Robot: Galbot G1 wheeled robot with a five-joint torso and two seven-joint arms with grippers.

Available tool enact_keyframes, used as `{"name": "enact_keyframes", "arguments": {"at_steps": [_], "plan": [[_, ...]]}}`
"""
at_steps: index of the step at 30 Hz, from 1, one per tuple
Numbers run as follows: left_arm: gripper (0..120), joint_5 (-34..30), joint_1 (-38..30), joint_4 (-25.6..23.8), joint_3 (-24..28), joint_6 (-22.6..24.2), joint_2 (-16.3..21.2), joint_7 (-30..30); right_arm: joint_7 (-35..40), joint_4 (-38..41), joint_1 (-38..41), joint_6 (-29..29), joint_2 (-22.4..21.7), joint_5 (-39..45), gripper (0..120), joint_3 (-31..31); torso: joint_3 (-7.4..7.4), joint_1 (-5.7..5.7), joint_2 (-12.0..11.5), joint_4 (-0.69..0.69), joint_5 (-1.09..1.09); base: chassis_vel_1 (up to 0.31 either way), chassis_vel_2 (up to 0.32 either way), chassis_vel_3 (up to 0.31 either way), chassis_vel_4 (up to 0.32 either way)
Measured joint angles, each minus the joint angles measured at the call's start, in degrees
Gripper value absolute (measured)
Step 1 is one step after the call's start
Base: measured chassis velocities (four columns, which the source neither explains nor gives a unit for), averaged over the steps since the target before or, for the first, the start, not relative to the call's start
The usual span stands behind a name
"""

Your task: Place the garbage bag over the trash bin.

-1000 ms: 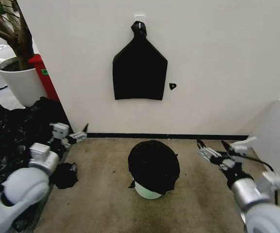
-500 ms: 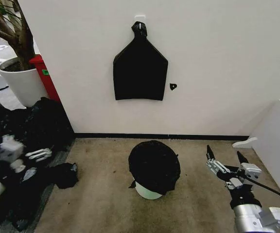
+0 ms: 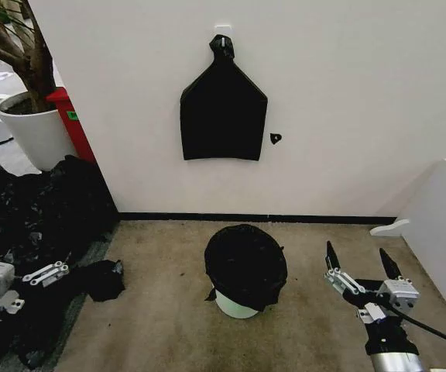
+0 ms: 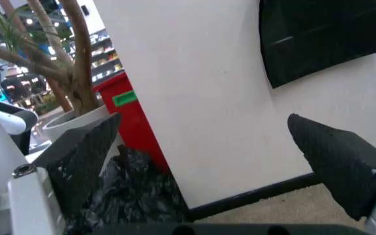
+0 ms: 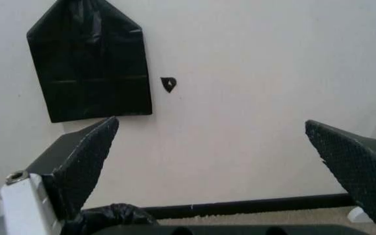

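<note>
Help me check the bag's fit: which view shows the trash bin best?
The head view: the trash bin stands on the carpet near the wall, the garbage bag draped over its top, white base showing. The right wrist view catches a bit of black plastic at its edge. The left wrist view faces the wall.

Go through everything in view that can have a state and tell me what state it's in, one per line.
garbage bag: draped over the bin's top, covering the rim.
trash bin: upright on the carpet, its white base showing below the bag.
left gripper: open, empty, raised above the black plastic heap.
right gripper: open, empty, to the bin's right.
black bundle: hanging on the wall from its knotted top.
</note>
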Motion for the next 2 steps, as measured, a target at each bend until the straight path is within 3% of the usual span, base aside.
{"name": "enact_keyframes", "arguments": {"at_steps": [2], "plan": [[100,0.1,-0.1,-0.1,0.1,0.3,0.0,-0.2,0.0,0.0,-0.1,0.0,0.0,0.0,100,0.0,0.0,0.0,0.0,0.01,0.01,0.0,0.0,0.0,0.0]]}}
